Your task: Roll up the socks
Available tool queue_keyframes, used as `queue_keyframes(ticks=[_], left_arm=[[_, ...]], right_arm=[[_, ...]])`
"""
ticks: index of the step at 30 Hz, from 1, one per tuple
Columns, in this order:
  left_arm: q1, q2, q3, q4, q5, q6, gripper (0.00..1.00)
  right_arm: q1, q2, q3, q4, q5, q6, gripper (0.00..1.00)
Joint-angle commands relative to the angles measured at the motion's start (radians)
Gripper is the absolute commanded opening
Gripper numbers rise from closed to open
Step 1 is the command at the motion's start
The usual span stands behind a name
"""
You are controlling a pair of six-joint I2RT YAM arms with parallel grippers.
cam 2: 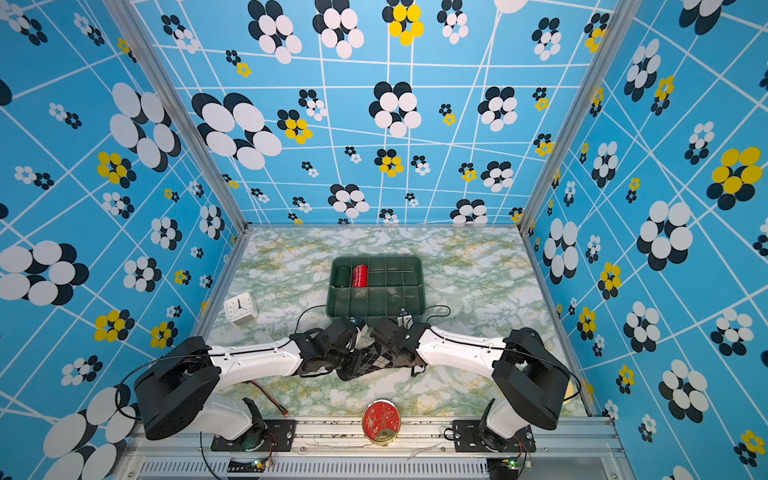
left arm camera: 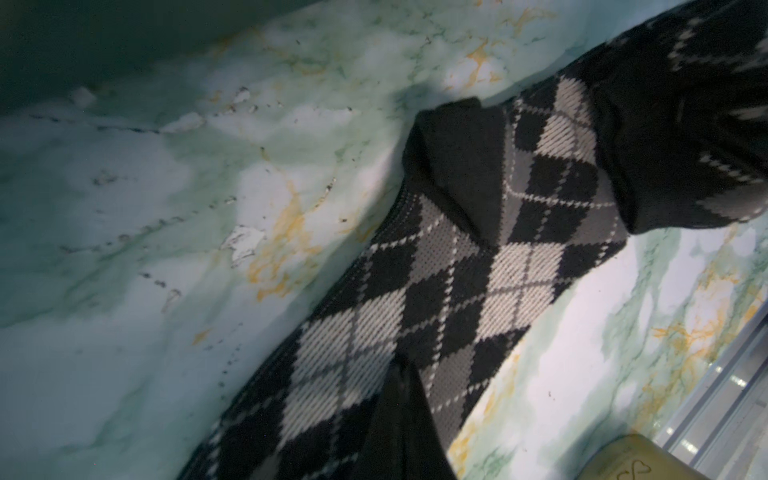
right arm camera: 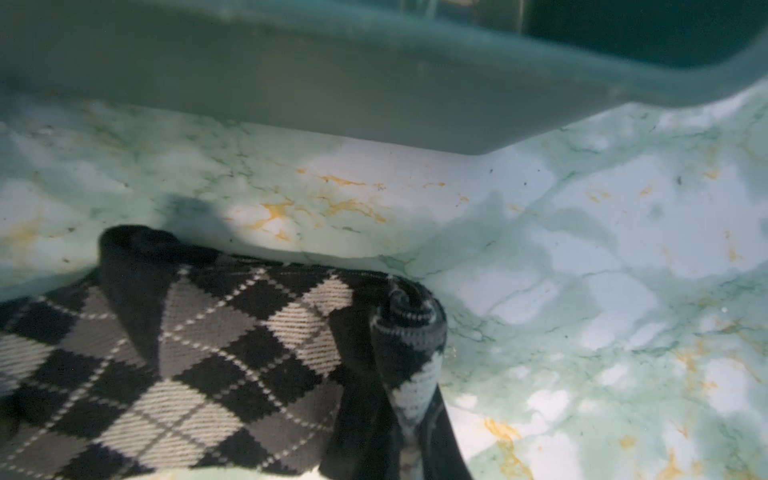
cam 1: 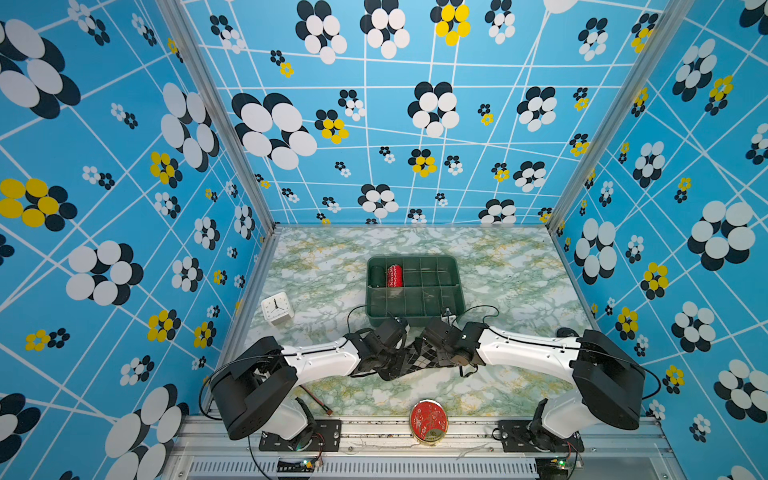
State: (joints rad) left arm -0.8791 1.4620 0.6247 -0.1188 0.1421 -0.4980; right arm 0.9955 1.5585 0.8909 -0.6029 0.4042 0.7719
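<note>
At lower centre in both top views, the socks [cam 1: 409, 358] are held just above the surface [cam 1: 498, 291], stretched between the left fingers [cam 1: 388, 355] and the right fingers [cam 1: 436, 353]. Both are clenched on the fabric. A rolled end [right arm camera: 411, 328] is seen by the right fingers. Beyond, a tray [cam 1: 419, 317] is set.

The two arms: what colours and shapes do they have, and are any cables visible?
The left arm and the right arm look alike: each has a smooth white link with small screws, set between bulky black joint housings. Thin black cables loop out near the wrists.
</note>
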Motion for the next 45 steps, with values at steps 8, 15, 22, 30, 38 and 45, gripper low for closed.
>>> queue_keyframes(ticks=[8, 15, 22, 30, 38, 45], left_arm=[[0.016, -0.031, -0.030, -0.007, -0.016, 0.002, 0.00], [0.018, -0.035, -0.027, -0.011, -0.011, 0.005, 0.00], [0.018, -0.040, -0.025, -0.016, -0.012, 0.009, 0.00], [0.020, -0.043, -0.025, -0.018, -0.012, 0.012, 0.00], [0.020, -0.042, -0.025, -0.018, -0.010, 0.013, 0.00], [0.019, -0.039, -0.023, -0.016, -0.002, 0.013, 0.00]], right_arm=[[0.035, 0.040, 0.066, -0.045, 0.040, 0.015, 0.06], [0.043, 0.041, 0.075, -0.043, 0.033, 0.015, 0.15], [0.047, 0.041, 0.086, -0.037, 0.023, 0.015, 0.21], [0.049, 0.034, 0.078, -0.001, -0.020, 0.017, 0.24], [0.048, 0.036, 0.073, 0.012, -0.024, 0.026, 0.24], [0.053, 0.065, 0.088, -0.026, 0.030, 0.044, 0.17]])
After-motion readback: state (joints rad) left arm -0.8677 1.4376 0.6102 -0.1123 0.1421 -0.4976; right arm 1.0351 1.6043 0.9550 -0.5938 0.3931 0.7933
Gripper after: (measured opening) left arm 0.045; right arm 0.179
